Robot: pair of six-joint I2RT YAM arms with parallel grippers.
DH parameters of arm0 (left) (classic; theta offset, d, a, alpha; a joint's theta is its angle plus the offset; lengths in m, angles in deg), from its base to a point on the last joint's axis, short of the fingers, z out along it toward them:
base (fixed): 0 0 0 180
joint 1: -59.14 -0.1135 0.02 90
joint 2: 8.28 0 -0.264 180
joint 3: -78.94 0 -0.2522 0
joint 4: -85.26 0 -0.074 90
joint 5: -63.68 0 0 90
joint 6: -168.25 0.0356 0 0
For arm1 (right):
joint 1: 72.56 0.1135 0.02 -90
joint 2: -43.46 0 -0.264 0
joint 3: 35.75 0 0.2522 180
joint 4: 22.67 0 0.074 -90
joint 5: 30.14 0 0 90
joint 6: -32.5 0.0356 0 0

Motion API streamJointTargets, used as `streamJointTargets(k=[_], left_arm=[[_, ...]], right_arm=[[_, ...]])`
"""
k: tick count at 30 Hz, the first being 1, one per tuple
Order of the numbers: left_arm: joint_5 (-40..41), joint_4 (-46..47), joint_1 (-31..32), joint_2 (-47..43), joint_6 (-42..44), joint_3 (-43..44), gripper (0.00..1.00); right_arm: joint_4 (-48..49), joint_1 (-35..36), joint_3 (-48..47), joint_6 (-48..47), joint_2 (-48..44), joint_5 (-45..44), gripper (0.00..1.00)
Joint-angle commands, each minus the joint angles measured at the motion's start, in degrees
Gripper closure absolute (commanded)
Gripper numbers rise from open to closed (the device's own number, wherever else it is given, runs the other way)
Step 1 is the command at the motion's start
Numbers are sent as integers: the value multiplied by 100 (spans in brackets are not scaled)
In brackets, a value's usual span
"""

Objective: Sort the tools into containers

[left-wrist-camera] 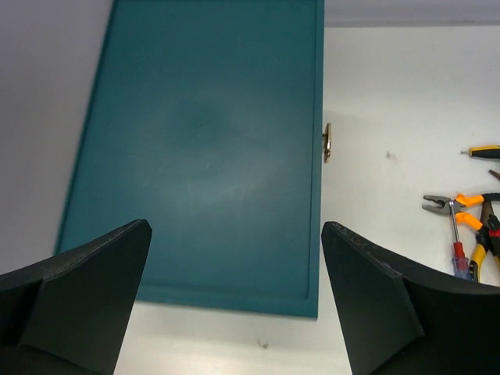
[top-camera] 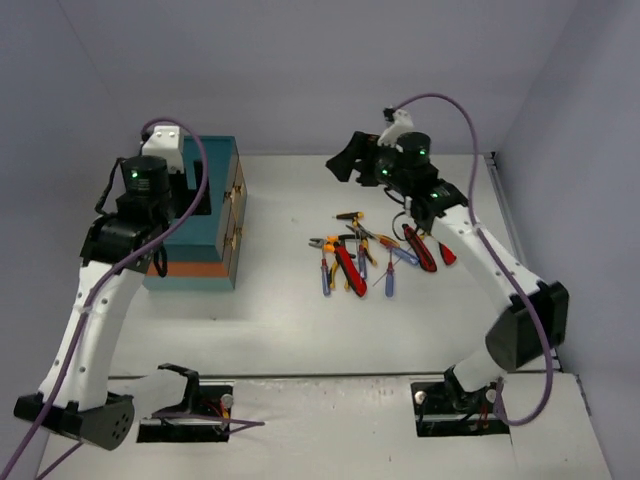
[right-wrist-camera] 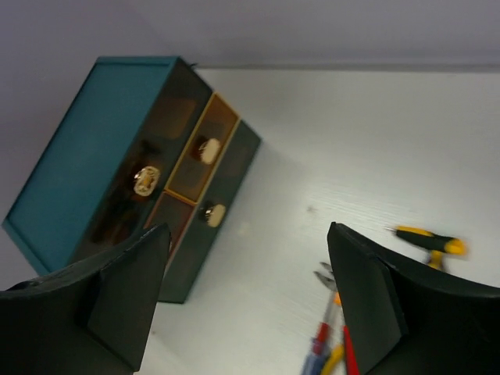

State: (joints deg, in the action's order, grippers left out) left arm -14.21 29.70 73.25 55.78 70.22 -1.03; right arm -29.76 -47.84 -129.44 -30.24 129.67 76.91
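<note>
The teal chest (top-camera: 205, 215) with an orange band near its base stands at the left, its drawer fronts and brass knobs (top-camera: 238, 212) facing right. The tools (top-camera: 365, 255) lie in a loose pile on the table to its right: blue-handled screwdrivers, orange-handled pliers, red-and-black cutters (top-camera: 420, 248). My left gripper (top-camera: 190, 195) hangs open and empty over the chest's top (left-wrist-camera: 203, 148). My right gripper (top-camera: 348, 162) is open and empty, raised above the table behind the pile. In the right wrist view it faces the drawers (right-wrist-camera: 195, 168), with some tools (right-wrist-camera: 332, 348) below.
A yellow-and-black screwdriver (right-wrist-camera: 430, 238) lies apart at the pile's far side. The left wrist view shows one knob (left-wrist-camera: 327, 142) and orange pliers (left-wrist-camera: 453, 207) at the right. Walls close in the table at the back and both sides.
</note>
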Motion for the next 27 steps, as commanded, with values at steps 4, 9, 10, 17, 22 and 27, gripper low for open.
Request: streamJointTargets(k=[4,9,10,17,22,27], left_arm=[[-343,1255,-93,264,-17,-477,11],[-271,1484,-93,338,132,-685,11],[-305,1558,-93,354,164,-741,11],[-412,1720,-119,457,233,-965,11],[-473,1771,-119,423,277,-1138,11],[-487,1806,-127,420,334,-1274,11]], right_arm=[[2502,531,-665,1416,1526,1292,29],[3743,737,-1042,2566,2512,1878,30],[4057,788,-1138,2759,2747,1950,30],[5425,984,-1756,4103,3918,2216,33],[5546,1217,-2200,4216,4515,2310,35],[5587,1427,-2424,4274,4713,2356,35]])
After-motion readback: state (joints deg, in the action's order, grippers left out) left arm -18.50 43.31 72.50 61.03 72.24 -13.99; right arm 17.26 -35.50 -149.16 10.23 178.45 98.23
